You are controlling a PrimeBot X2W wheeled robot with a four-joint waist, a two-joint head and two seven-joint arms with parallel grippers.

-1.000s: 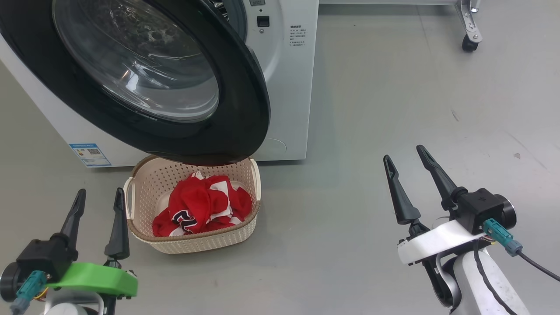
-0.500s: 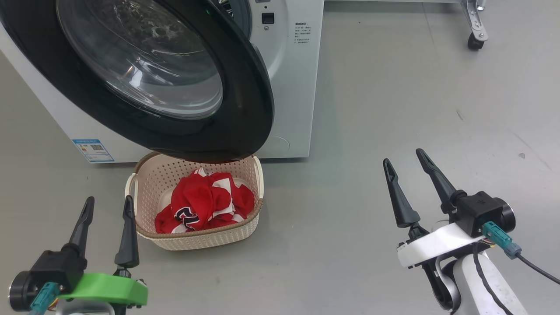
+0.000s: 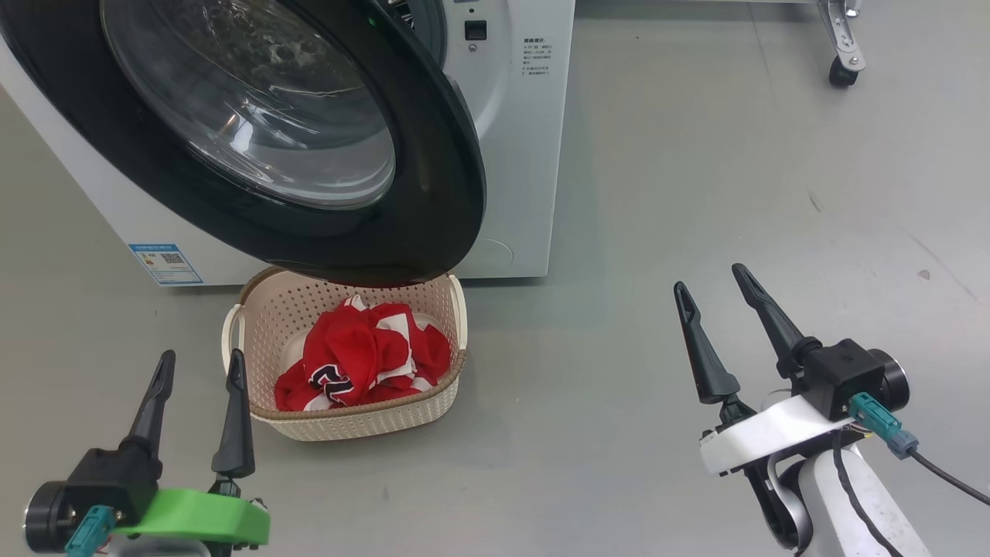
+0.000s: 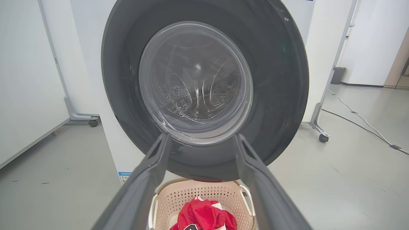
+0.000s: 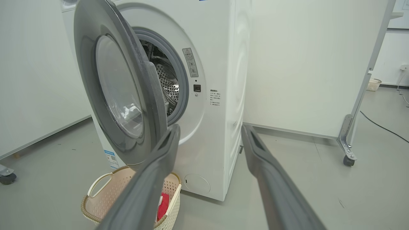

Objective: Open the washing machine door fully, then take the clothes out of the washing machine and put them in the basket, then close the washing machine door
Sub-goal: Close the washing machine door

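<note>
- Head view: the washing machine door (image 3: 247, 116) hangs part-open, its black rim overhanging the far end of the basket (image 3: 255, 325), where the clothes (image 3: 363, 360) lie heaped in red and white.
- The left gripper (image 3: 201, 357) hovers just beside the basket's left wall, fingers moderately spread and holding nothing. The right gripper (image 3: 708, 277) stands well apart to the right over bare floor (image 3: 619, 232), likewise spread and empty.
- Left wrist view: the door's glass faces this gripper squarely, straight ahead and above, framed between its fingers.
- Right wrist view: the door shows nearly edge-on, its free edge swung out from the washing machine (image 5: 220, 127) and apparently hinged at the left.
- Unloading looks done, which leaves the closing. The left arm is nearer and seems better placed to push the door's face forward and shut.
</note>
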